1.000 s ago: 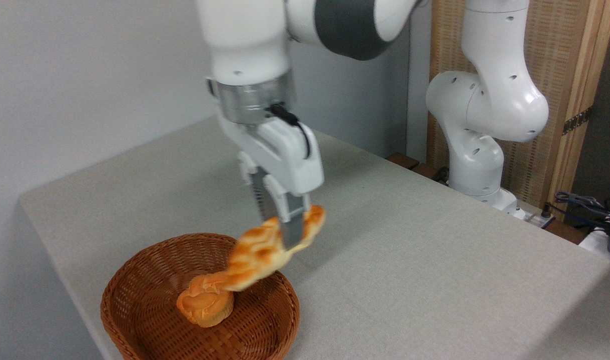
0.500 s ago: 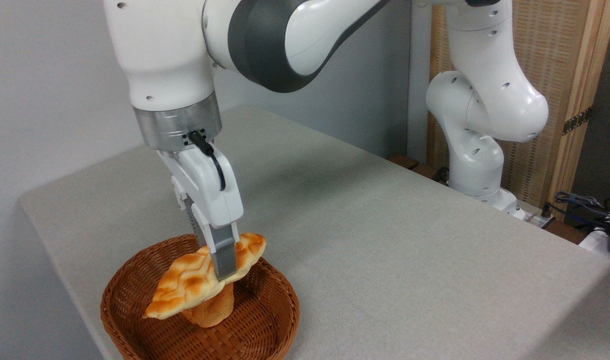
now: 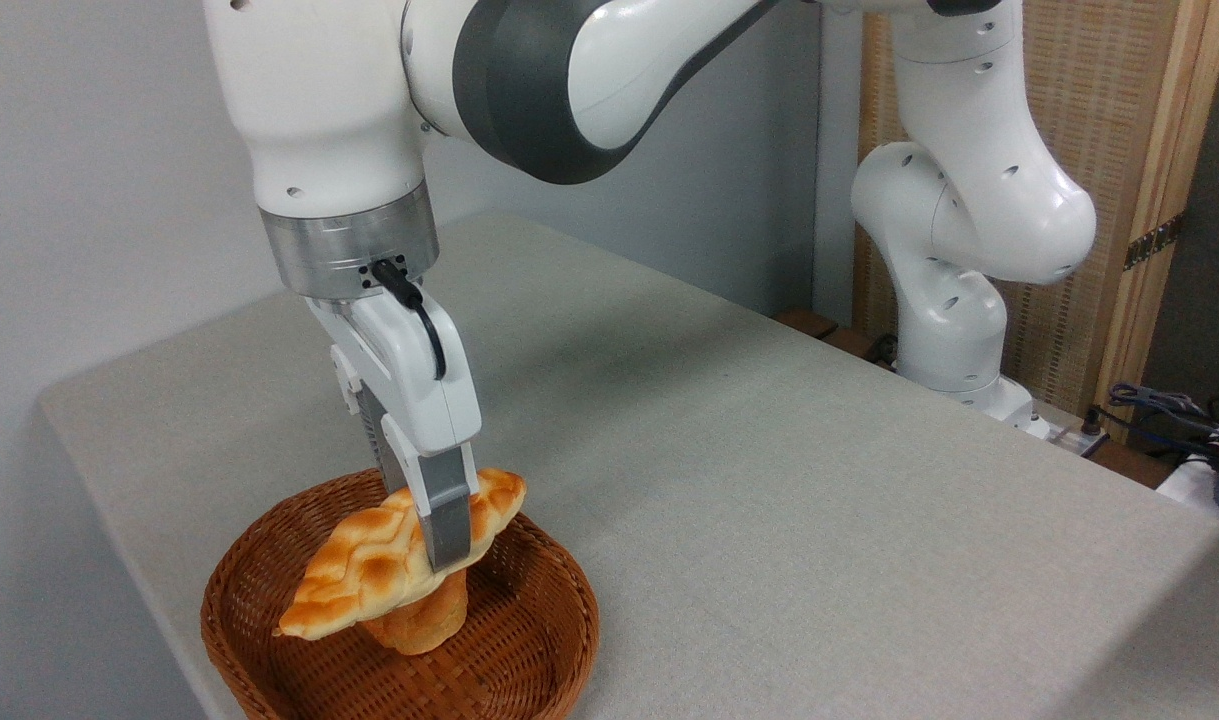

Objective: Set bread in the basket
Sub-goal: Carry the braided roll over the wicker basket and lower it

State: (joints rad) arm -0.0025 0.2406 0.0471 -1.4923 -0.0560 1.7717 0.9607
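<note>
The light is soft and even, and the picture is bright. The arm (image 3: 529, 90) casts a pale, fuzzy shadow on the bench (image 3: 769, 480). Nothing glares. Everything looks sharp, with a little grain and no blur.

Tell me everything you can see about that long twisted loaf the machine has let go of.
The bread is a long braided loaf with pointed ends, its crust golden-orange with paler cream grooves, slightly glossy. The end effector has let go of it, its fingers still around it right of its middle, one grey finger crossing its front. It rests tilted, right tip higher, left tip lower, in the round brown wicker basket. Its underside sits right over a small round orange bun lying in the basket; whether they touch cannot be told.
</note>
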